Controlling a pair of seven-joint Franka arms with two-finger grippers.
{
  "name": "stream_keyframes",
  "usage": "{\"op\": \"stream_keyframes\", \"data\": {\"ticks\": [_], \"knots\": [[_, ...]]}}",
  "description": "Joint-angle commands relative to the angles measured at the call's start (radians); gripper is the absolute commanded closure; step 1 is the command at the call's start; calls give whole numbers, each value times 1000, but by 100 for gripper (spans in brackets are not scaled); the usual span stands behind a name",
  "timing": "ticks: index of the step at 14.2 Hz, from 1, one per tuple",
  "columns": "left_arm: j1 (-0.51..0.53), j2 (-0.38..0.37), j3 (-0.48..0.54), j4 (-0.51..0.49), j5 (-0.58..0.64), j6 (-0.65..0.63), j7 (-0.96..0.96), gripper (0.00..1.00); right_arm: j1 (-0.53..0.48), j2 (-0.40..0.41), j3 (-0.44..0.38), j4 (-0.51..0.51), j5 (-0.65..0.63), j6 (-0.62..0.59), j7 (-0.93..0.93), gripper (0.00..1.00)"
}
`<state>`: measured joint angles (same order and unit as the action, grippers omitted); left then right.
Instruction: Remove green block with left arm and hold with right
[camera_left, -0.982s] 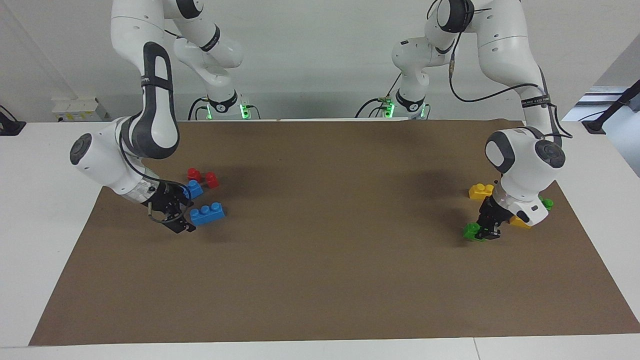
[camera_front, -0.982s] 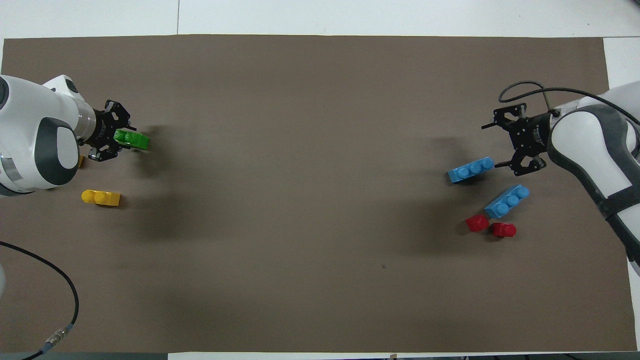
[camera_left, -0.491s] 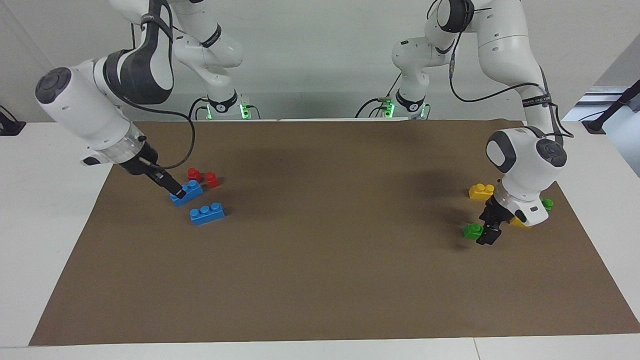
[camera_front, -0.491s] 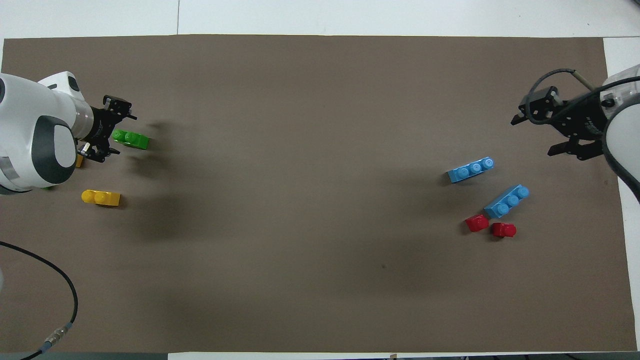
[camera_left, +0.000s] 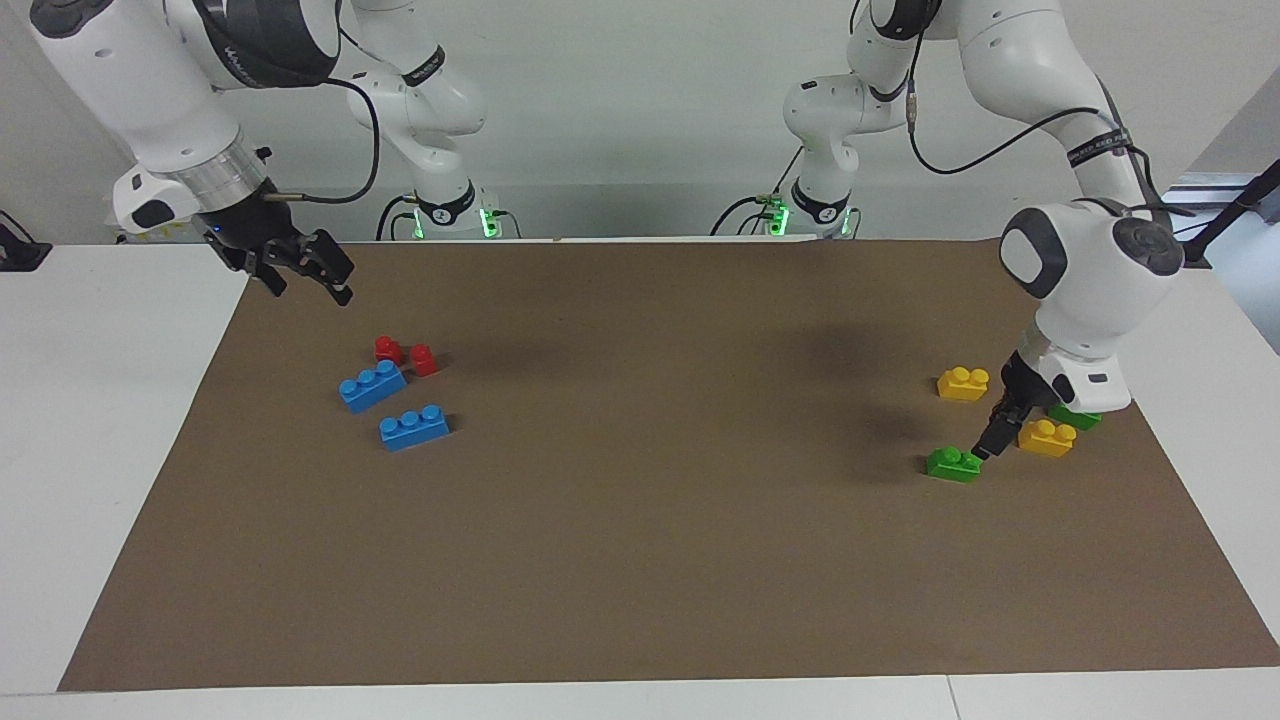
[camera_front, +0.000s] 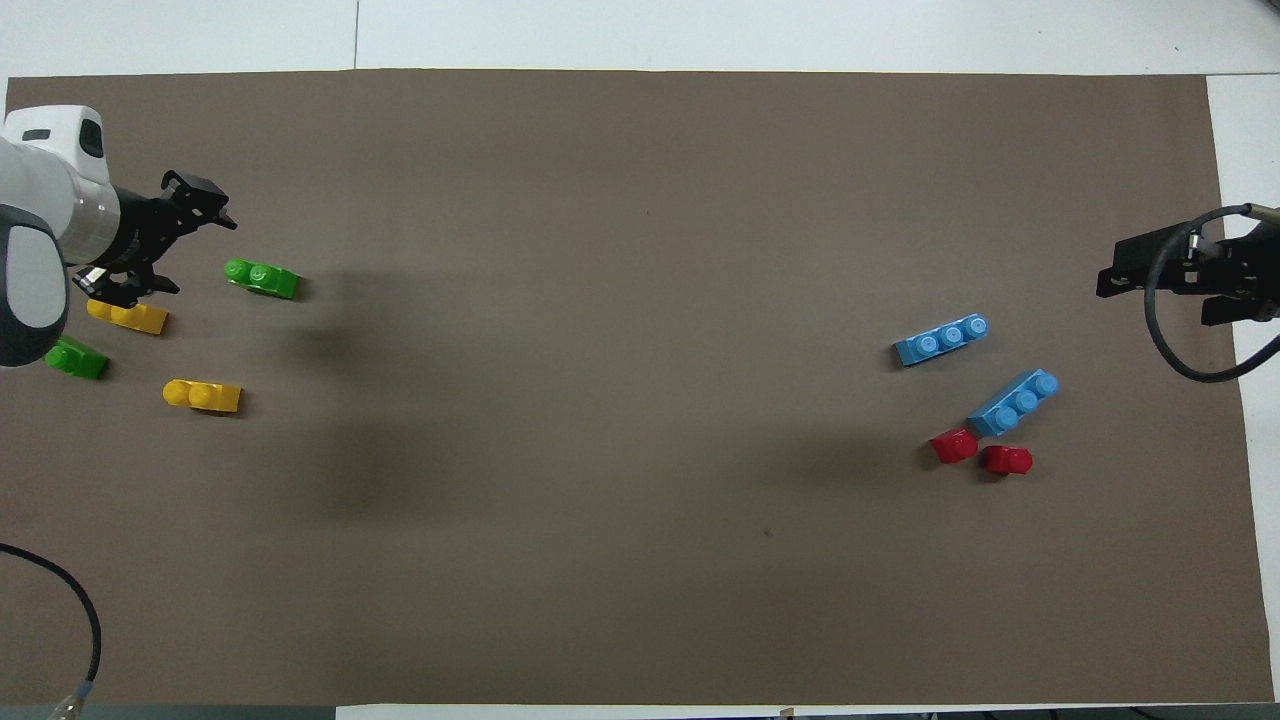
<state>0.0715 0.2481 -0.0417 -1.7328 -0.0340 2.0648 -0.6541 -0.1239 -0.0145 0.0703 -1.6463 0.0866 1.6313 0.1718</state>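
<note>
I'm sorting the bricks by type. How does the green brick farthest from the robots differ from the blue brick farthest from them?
The green block is bright green with two studs; the blue brick is light blue, longer, with three studs. The green block lies at the left arm's end of the mat, close to the left gripper; the blue brick lies at the right arm's end, with the right gripper raised well away from it. Both lie studs up, free of either gripper.

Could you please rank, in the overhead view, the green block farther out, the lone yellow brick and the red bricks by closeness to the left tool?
From the left tool:
1. Green block, beside it.
2. Yellow brick, nearer the robots.
3. Red bricks, toward the right arm's end.
</note>
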Motion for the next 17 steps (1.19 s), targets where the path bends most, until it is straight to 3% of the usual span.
{"op": "stream_keyframes", "data": {"ticks": [1, 6, 9, 17], "knots": [[-4, -97, -9, 19, 22, -156, 138, 0, -5, -7, 25, -3, -28, -21, -32, 0], [-4, -256, -7, 29, 20, -359, 448, 0, -11, -2, 23, 3, -97, 13, -167, 0], [-5, -300, -9, 29, 25, -422, 496, 0, -8, -4, 25, 0, -97, 16, -118, 0], [-41, -329, -4, 32, 25, -468, 496, 0, -6, -5, 25, -3, -81, -1, -94, 0]]}}
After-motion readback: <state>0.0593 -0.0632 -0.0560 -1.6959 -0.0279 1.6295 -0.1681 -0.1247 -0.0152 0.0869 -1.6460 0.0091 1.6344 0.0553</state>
